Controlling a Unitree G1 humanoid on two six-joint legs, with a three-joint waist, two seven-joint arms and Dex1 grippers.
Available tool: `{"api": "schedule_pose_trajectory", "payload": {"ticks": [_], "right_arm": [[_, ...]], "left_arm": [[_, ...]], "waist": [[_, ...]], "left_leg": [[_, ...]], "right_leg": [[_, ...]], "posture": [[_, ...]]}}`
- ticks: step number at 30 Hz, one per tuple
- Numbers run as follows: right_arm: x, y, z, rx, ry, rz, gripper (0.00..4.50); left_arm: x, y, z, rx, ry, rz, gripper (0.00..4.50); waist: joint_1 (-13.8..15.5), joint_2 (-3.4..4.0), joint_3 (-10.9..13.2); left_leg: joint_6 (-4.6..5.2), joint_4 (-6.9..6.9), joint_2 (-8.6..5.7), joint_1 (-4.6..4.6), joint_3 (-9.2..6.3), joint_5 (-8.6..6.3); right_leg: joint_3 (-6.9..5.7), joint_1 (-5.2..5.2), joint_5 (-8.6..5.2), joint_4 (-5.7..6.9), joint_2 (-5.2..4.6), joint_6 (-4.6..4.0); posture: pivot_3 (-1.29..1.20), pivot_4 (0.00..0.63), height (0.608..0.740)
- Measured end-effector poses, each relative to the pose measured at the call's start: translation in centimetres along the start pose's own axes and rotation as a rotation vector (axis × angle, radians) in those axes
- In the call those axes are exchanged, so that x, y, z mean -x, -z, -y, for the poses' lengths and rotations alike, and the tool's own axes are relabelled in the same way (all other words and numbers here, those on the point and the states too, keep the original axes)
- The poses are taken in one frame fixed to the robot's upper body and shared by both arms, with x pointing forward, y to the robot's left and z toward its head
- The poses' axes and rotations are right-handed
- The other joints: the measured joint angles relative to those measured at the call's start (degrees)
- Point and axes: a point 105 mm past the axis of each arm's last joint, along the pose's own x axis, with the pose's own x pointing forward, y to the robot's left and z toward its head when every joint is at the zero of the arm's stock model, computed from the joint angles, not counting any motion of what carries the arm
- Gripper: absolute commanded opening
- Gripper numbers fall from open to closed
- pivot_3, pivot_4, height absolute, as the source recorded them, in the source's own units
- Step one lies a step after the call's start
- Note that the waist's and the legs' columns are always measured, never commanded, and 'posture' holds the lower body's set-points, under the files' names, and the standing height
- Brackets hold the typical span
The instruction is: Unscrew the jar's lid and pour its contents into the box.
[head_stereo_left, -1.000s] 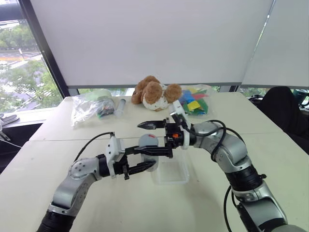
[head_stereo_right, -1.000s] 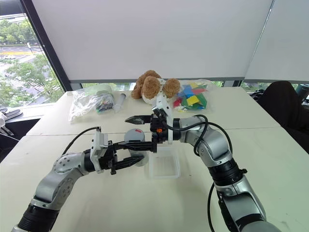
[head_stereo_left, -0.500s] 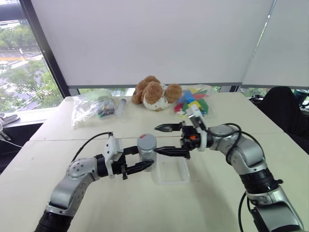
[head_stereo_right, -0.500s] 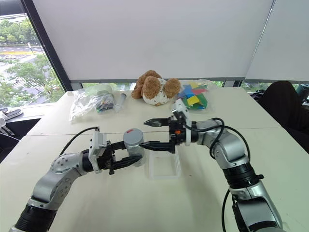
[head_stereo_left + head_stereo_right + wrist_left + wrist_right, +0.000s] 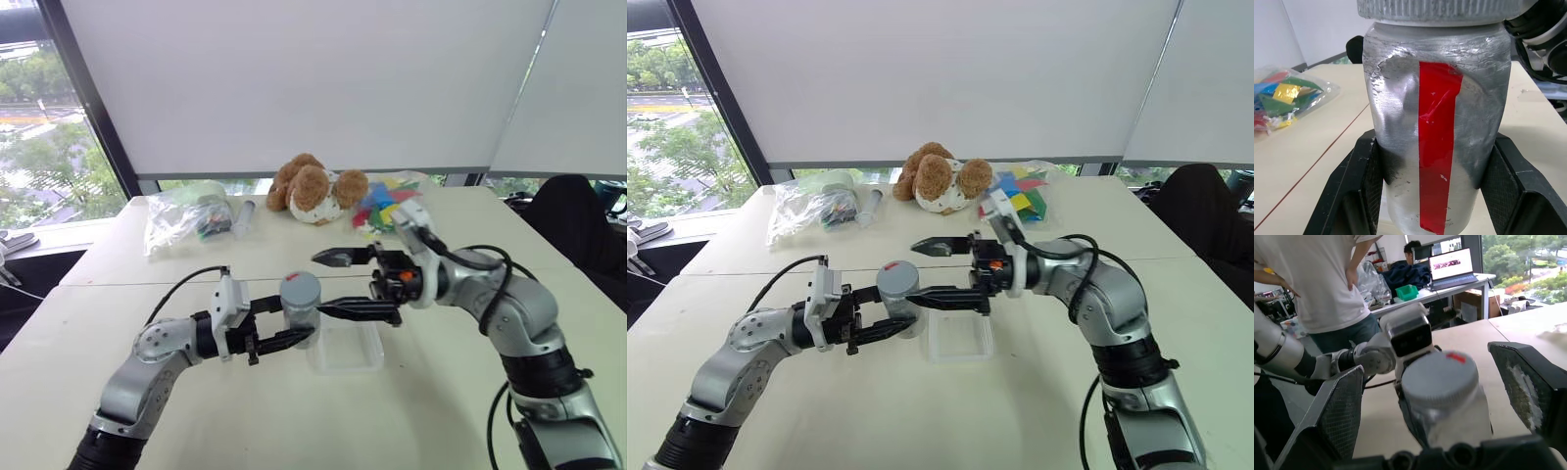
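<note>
The jar [image 5: 300, 305], clamped upright in the left tool [image 5: 284, 329], sits between the wide-spread fingers of the right tool [image 5: 331, 284], with gaps either side. The box [image 5: 345, 349] lies just beyond; near surface [image 5: 294, 421] bare.

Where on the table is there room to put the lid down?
Free patches: bare table in front of the box, and the wide stretch on its right side. Crowded: the far edge, where the bag, plush dog and bag of coloured pieces lie.
</note>
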Motion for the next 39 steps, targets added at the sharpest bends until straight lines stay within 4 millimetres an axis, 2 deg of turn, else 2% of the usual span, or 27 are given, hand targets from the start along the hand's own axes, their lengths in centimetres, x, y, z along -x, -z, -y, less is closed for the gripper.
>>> {"api": "schedule_pose_trajectory", "payload": {"ticks": [6,16,28,39], "right_arm": [[-2.1,0.6,0.6,0.008,0.038,-0.063,4.45],[-3.1,1.5,0.5,-0.015,0.019,-0.086,4.45],[-2.1,1.8,1.3,-0.024,0.036,-0.106,4.45],[-0.1,2.4,1.2,-0.035,0.048,-0.103,4.45]], "left_arm": [[0.0,0.0,0.0,0.002,-0.001,0.002,2.10],[-0.2,0.0,0.2,0.007,0.000,0.013,2.10],[-0.2,0.2,0.3,0.011,-0.006,0.006,2.10],[0.0,0.6,0.4,0.023,-0.017,-0.006,2.10]], "waist": [[0.15,0.00,0.00],[-0.05,0.00,0.00],[-0.04,0.00,0.00],[0.02,0.00,0.00]], "left_leg": [[0.00,-0.01,-0.04,-0.03,-0.01,0.00],[0.00,-0.01,-0.03,-0.02,-0.01,0.00],[0.00,-0.01,-0.03,-0.02,0.00,0.00],[0.00,0.00,-0.03,-0.02,0.01,0.00]], "right_leg": [[0.00,0.01,0.00,-0.02,-0.03,0.00],[0.00,-0.01,0.00,0.00,0.00,0.00],[0.00,-0.01,0.00,0.00,0.00,0.00],[0.00,0.00,0.00,0.00,0.00,0.00]], "posture": [[0.00,0.150,0.740],[0.00,0.150,0.740],[0.00,0.150,0.740],[0.00,0.150,0.740]]}}
